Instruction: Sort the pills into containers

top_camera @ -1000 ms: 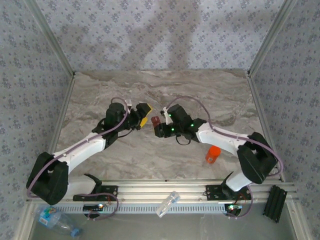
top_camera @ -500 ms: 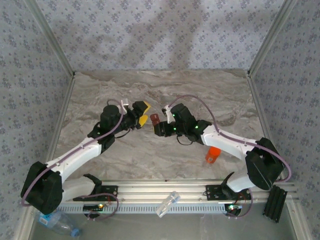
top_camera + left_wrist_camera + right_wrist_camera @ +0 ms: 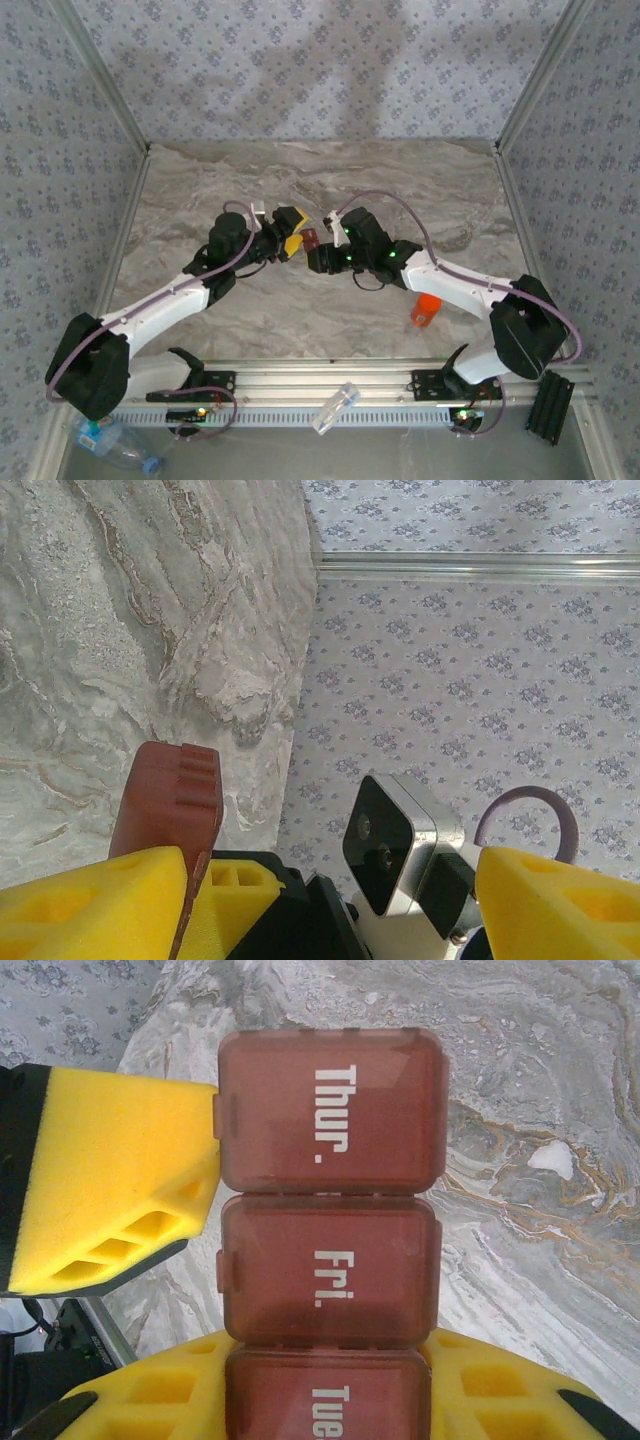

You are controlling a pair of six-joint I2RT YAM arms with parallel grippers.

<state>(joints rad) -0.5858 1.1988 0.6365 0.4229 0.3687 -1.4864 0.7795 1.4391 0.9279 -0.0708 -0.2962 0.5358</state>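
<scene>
The left arm [image 3: 160,300] has swung its left gripper [image 3: 289,232] in from half a second ago, closing the gap to the right gripper [image 3: 316,244] over the middle of the marble table [image 3: 300,190]. Both arms reach forward and bend inward, and the right arm [image 3: 460,285] meets the left near the table's centre.

From above, the pill box [image 3: 311,240] is a small dark-red speck between the two grippers. The right wrist camera shows it as a translucent reddish-brown strip of compartments lettered "Thur.", "Fri." and "Tue" in white. That view also shows the right gripper pinching the "Tue" end between its yellow pads, while one yellow finger [image 3: 110,1180] of the left gripper touches the side of the "Thur." lid. The left wrist camera shows the left gripper's fingers spread wide, the box beside one of them.

A small orange pill bottle [image 3: 426,308] lies on the table beside the right arm, well apart from the grippers.
</scene>
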